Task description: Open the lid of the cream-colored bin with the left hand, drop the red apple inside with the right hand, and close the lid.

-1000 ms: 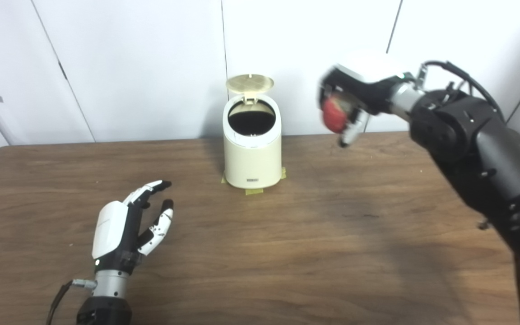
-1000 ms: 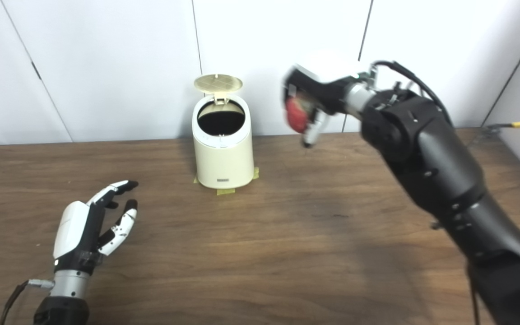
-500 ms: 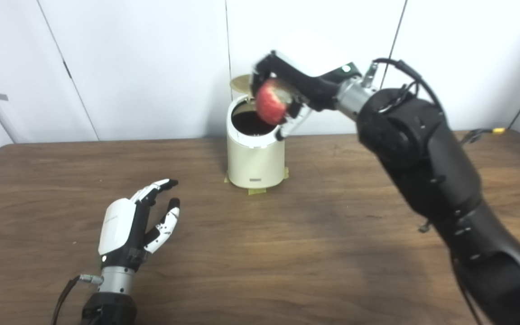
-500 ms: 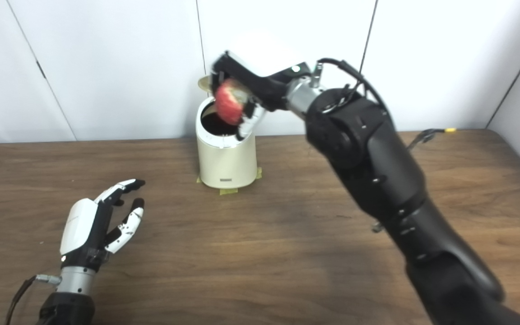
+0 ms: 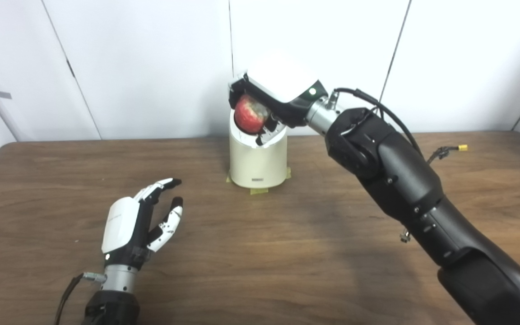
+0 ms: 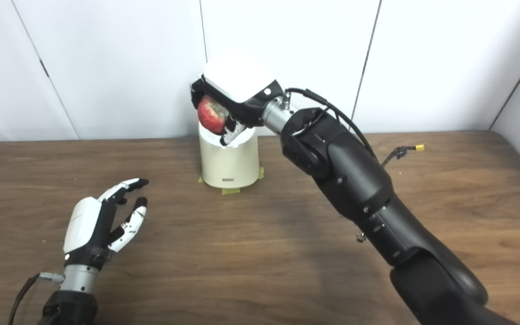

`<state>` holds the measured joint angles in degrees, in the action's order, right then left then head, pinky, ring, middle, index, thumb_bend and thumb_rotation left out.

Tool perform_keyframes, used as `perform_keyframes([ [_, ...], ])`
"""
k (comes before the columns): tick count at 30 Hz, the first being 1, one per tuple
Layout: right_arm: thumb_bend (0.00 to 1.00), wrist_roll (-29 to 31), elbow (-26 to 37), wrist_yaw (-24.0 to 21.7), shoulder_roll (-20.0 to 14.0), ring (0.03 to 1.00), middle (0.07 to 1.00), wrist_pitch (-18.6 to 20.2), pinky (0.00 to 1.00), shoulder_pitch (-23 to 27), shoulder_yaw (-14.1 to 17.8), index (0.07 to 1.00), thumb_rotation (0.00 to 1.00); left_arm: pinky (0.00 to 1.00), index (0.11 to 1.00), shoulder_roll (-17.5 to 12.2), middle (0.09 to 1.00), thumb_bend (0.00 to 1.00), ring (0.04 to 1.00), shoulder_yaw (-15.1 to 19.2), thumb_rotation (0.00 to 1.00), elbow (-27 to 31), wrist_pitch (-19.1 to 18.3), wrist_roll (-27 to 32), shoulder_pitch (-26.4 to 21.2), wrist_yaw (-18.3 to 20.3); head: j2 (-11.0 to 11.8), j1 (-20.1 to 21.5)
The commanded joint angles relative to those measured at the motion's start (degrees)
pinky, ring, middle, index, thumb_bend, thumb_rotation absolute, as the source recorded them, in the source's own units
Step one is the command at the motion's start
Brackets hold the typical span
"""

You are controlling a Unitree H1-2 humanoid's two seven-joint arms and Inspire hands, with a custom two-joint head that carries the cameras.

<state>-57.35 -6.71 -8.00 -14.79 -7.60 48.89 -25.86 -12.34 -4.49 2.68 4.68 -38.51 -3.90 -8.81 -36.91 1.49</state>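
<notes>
now, upper centre of frame: right hand [image 5: 271, 97] gripping red apple [image 5: 250, 114] directly over the mouth of the cream-colored bin [image 5: 258, 158] on the desk [image 5: 287, 253]; centre it, then let go low; left hand [image 5: 136, 223] empty, fingers spread, lower left.

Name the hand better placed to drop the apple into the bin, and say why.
Right. The right hand grips the red apple directly over the cream-colored bin; the left hand hovers half open above the table, well short of it.
</notes>
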Motion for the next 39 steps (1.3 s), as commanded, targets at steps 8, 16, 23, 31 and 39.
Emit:
perform_keyframes([
  [8, 0.49, -1.97, -5.13, 6.91, 0.92, 0.462, 0.578, -1.13, 0.33, 3.51, 1.10, 0.446, 0.00, 0.70, 0.786, -0.08, 0.790, 0.25, 0.806, -0.31, 0.82, 0.38, 1.32, -0.17, -1.42, -1.69, 0.41, -0.02],
  [16, 0.49, -0.91, -9.58, 13.22, 2.20, 0.462, 0.580, -1.16, 0.33, 3.04, 2.24, 0.450, 0.00, 0.70, 0.787, 0.17, 0.789, 0.25, 0.806, -0.18, 0.78, 0.62, 0.87, 0.07, -1.29, -1.51, 0.35, 0.10],
  [23, 0.49, -2.42, -11.39, 14.94, 1.86, 0.463, 0.588, -0.11, 0.33, 3.44, 1.58, 0.462, 0.00, 0.69, 0.789, 0.25, 0.792, 0.26, 0.802, -0.21, 0.79, 0.45, 1.24, 0.13, -1.24, -1.87, 0.28, 0.27],
  [31, 0.49, -4.97, -15.89, 16.44, 1.65, 0.447, 0.590, 2.30, 0.30, 4.88, 1.31, 0.475, 0.00, 0.70, 0.789, 0.14, 0.792, 0.26, 0.802, -0.27, 0.81, 0.80, 1.32, 0.19, -1.14, -1.68, 0.11, 0.49],
  [39, 0.49, -3.91, -15.44, 13.43, 1.67, 0.494, 0.580, 4.33, 0.36, 4.46, 1.52, 0.447, 0.00, 0.69, 0.790, 0.12, 0.791, 0.27, 0.801, -0.22, 0.83, 0.46, 1.42, 0.37, -1.20, -1.77, 0.11, 0.62],
])
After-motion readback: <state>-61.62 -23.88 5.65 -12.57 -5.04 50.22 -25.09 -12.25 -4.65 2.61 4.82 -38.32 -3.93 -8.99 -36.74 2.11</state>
